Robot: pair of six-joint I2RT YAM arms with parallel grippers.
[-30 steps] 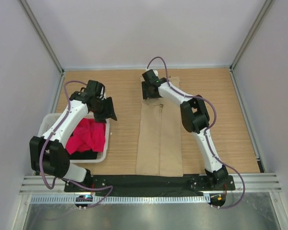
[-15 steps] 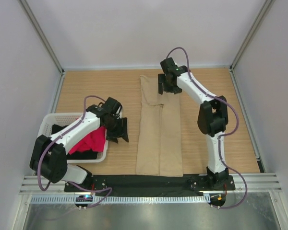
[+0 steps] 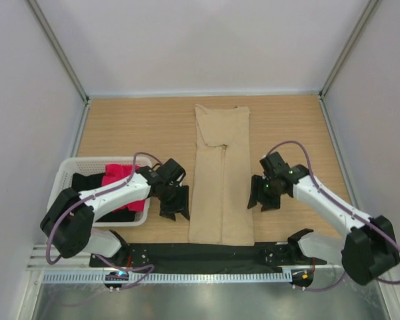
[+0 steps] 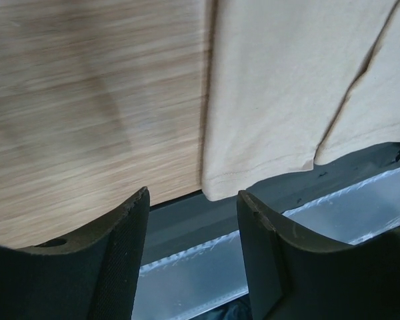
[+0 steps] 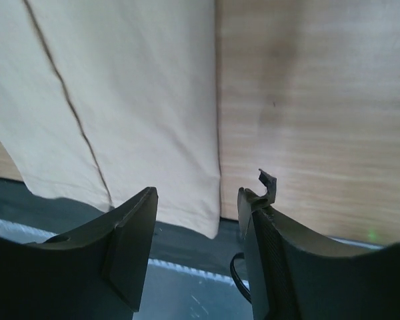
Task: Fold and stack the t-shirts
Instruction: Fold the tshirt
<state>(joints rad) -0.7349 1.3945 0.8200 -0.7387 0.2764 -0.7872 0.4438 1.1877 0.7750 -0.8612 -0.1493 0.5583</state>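
The tan t-shirt [image 3: 221, 173] is laid as a long folded strip down the centre of the frame on the surface [image 3: 140, 127], its lower corners flanked by the left tool [image 3: 175, 208] and right tool [image 3: 260, 200], both held open and empty, likely so the next fold can be taken.

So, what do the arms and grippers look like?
The left arm and right arm have white links with black joints. A purple cable loops along each. The left gripper and right gripper are black, with two flat fingers.
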